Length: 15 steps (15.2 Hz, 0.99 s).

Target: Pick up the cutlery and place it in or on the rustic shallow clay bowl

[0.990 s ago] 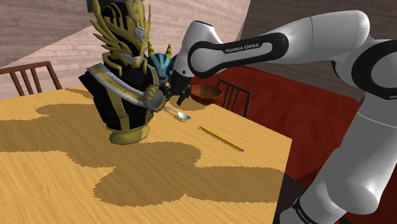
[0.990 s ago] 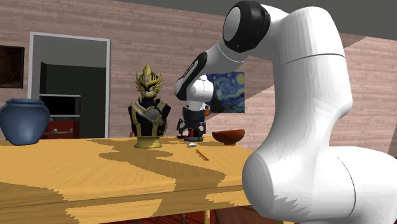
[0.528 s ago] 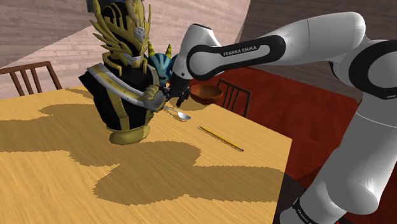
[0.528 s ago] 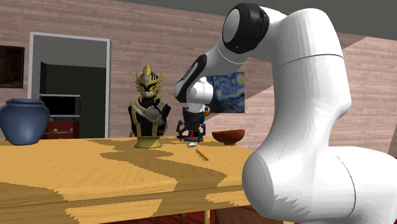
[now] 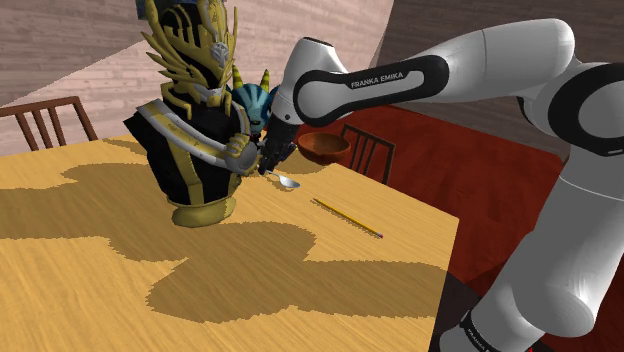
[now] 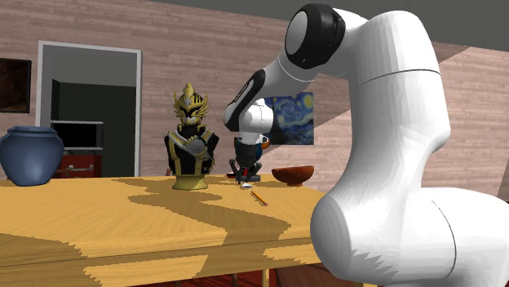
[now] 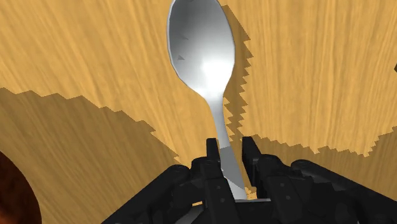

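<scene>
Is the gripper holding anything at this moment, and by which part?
No. The gripper has its jaws around the handle of the silver spoon, but not yet shut on it.

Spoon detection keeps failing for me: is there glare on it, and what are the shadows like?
Wrist view: a white highlight glares mid-scoop on the spoon; dark shadows with jagged, stair-stepped edges cross the table. Shoulder view: the same broad, saw-edged shadow patches lie over the table.
</scene>
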Tool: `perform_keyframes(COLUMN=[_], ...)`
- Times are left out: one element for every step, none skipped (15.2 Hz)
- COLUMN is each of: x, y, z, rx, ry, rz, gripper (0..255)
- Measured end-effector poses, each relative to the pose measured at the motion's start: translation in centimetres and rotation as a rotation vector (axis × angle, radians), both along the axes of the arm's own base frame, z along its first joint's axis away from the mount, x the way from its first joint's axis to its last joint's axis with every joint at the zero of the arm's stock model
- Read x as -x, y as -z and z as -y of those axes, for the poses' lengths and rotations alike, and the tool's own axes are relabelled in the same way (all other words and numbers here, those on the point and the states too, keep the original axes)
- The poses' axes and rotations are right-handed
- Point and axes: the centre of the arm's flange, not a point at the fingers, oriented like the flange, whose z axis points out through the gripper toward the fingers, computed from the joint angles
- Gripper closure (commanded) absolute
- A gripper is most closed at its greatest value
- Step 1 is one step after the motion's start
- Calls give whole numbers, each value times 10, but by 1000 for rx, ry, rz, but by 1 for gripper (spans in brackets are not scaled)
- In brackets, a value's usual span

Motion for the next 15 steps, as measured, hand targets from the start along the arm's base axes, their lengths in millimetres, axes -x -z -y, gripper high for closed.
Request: perform_keyframes(x=[0,0,0,0,0,0,-1,0,1,0,0,-1,-1,0,0], y=[0,0,0,0,-2,-6,-11,-16,-20,-25,-31,-37,-41,-48,-52], z=[0,0,0,0,0,0,1,0,0,1,1,-1,0,0,0], rx=[0,0,0,0,0,0,0,0,0,0,0,0,0,0,0], ry=[0,0,0,0,0,0,0,1,1,1,1,1,1,1,1], rz=[0,0,0,0,-1,0,0,0,0,0,0,0,0,0,0], gripper=[255,255,255,255,255,255,255,255,255,255,255,255,255,255,255])
